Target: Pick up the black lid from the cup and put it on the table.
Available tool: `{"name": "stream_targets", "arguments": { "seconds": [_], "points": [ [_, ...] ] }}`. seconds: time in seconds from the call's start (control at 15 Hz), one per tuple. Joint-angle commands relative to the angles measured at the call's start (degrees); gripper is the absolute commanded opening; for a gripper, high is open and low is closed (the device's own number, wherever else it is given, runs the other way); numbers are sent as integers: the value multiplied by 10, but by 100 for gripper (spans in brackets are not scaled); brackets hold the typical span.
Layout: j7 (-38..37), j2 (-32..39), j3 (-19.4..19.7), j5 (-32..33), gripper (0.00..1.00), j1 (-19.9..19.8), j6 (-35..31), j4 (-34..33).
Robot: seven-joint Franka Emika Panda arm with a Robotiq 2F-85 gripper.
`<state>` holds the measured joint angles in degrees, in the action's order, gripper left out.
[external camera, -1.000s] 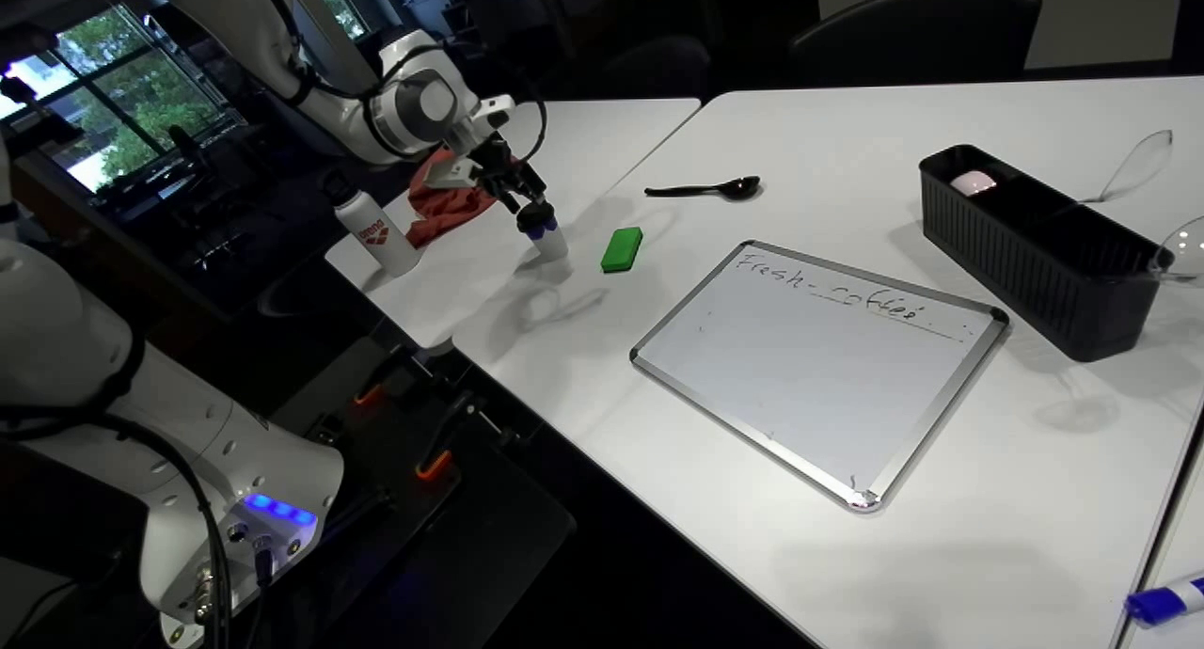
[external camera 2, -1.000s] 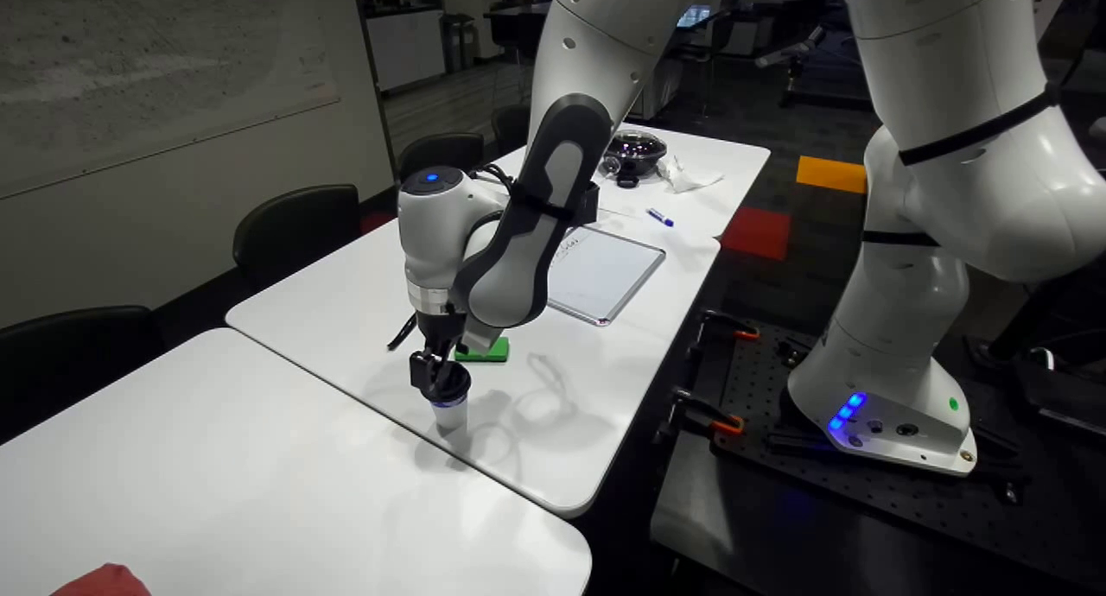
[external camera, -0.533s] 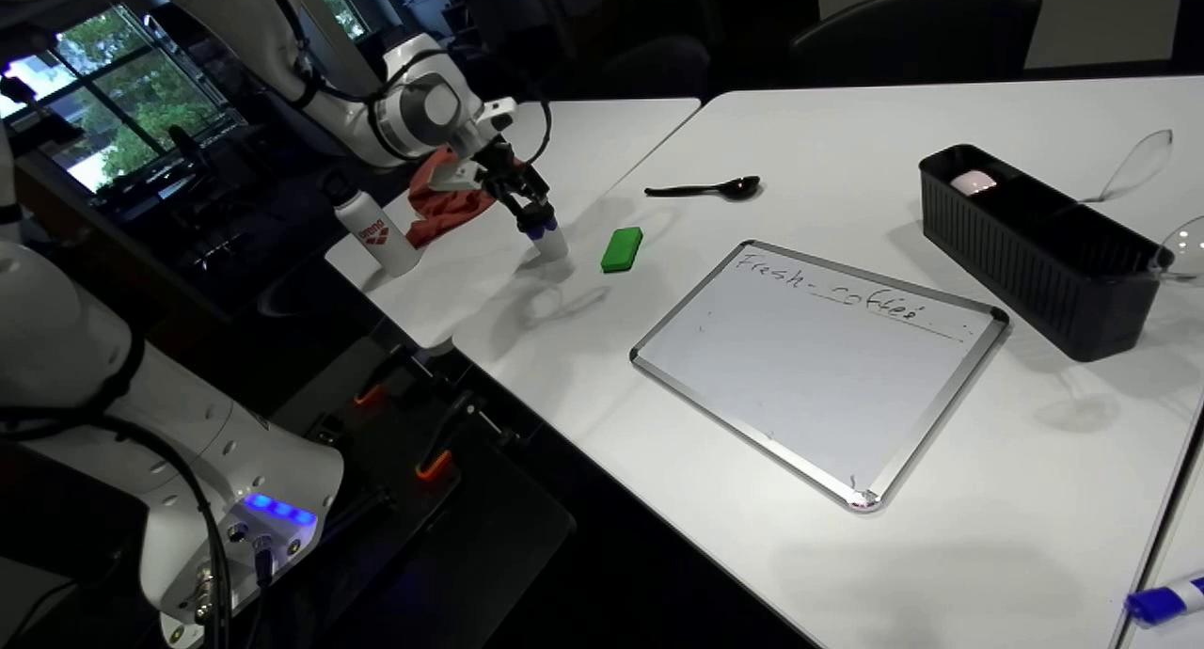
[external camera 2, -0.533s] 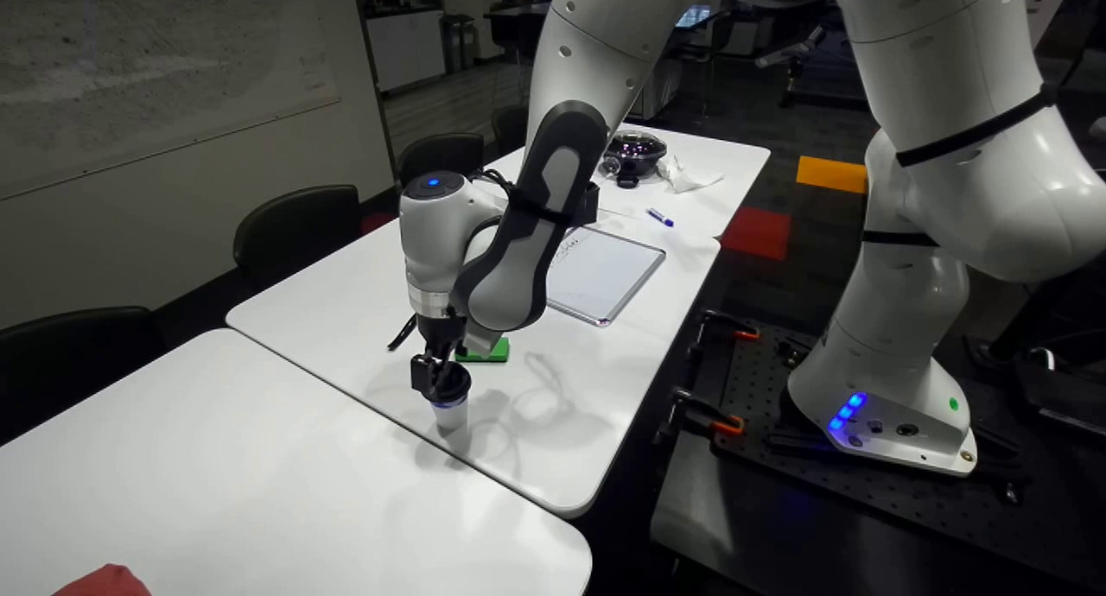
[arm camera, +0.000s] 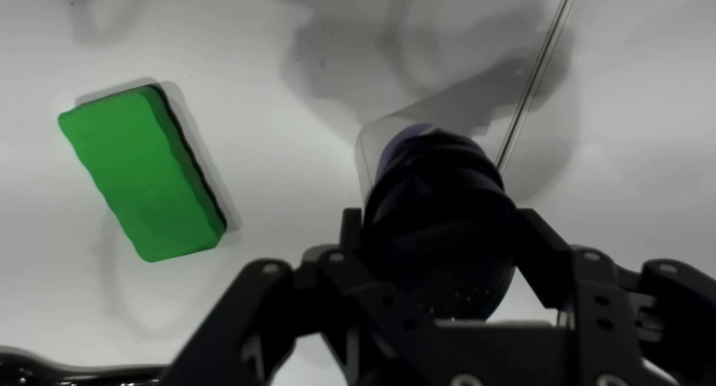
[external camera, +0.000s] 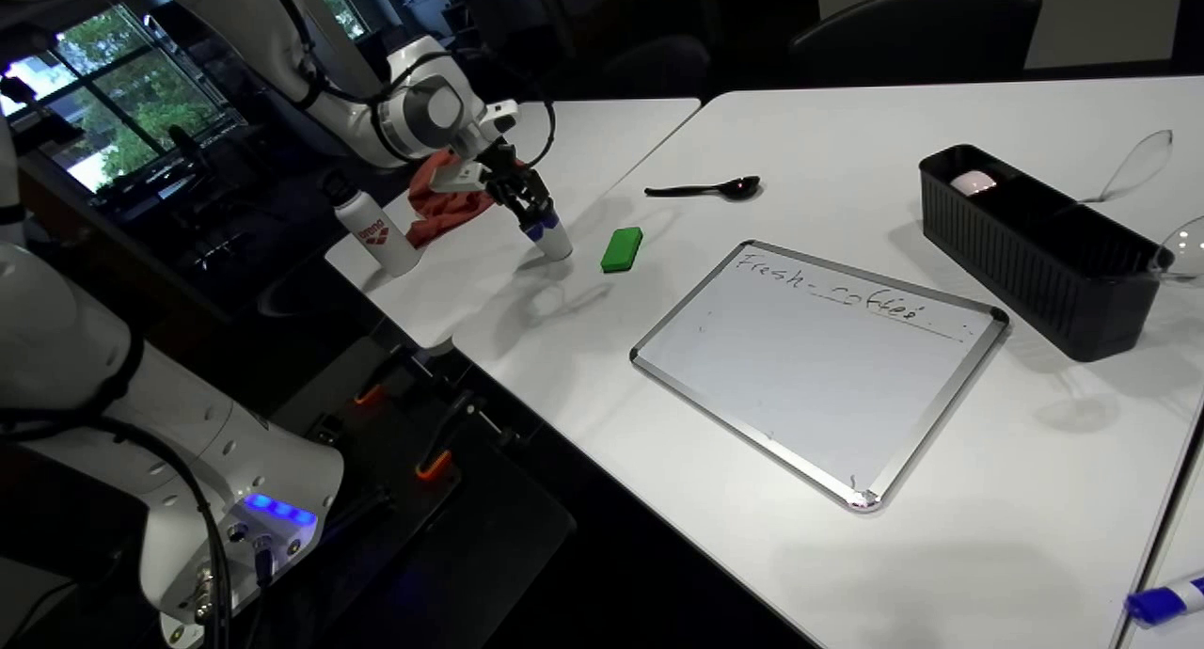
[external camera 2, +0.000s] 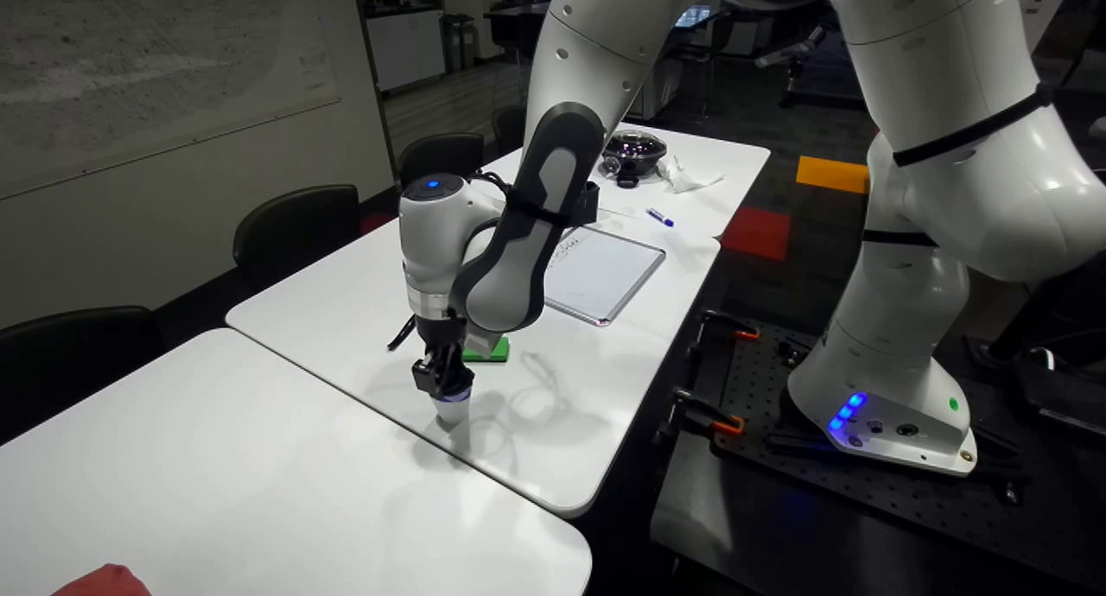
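A small white cup (external camera 2: 453, 409) with a blue-violet band sits at the white table (external camera 2: 320, 285), close to the seam between two tabletops. On its mouth is the black lid (arm camera: 447, 268), seen from above in the wrist view. My gripper (arm camera: 440, 232) is closing on the lid, one finger at each side of it. In an exterior view the gripper (external camera: 539, 214) hides most of the lid, while the cup (external camera: 556, 245) shows beneath. Whether the cup's base rests fully flat I cannot tell.
Beside the cup lies a green block (external camera: 622, 249); a black spoon (external camera: 738, 188) is beyond it. A silver-framed whiteboard (external camera: 800, 376) and a black bin (external camera: 1035, 273) are farther along. A white bottle (external camera: 376, 233) stands by a red cloth (external camera: 447, 207).
The gripper's fingers, wider apart a second ago, are closing on the lid, and the gripper sits slightly lower. The cup has shifted a little.
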<state>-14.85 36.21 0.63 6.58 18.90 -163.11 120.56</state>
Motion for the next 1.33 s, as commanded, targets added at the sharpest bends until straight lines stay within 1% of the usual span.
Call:
{"name": "stream_targets", "arguments": {
  "seconds": [0.0,0.07,0.13,0.2,0.27,0.33,0.4,0.47,0.53,0.6,0.67,0.73,0.8,1.13,1.27],
  "points": [
    [16,2,-8,-8,66,-7,-9,-5],
    [14,0,-6,-6,67,-4,-10,-2],
    [12,-5,-5,-5,72,-2,-13,3],
    [10,-8,-3,-5,75,-1,-15,6],
    [9,-11,-3,-6,80,-1,-17,8],
    [10,-12,-4,-7,80,-1,-19,10],
    [10,-14,-4,-7,79,-1,-21,11],
    [10,-14,-4,-7,80,-2,-22,11],
    [10,-15,-4,-7,77,-2,-22,12],
    [11,-15,-4,-8,78,-2,-22,12],
    [11,-16,-5,-8,76,-3,-22,12],
    [12,-16,-6,-8,77,-4,-21,11],
    [12,-17,-6,-8,75,-3,-22,13],
    [10,-25,-6,-8,79,-2,-26,17],
    [12,-24,-9,-10,77,-5,-22,14]
  ]
}}
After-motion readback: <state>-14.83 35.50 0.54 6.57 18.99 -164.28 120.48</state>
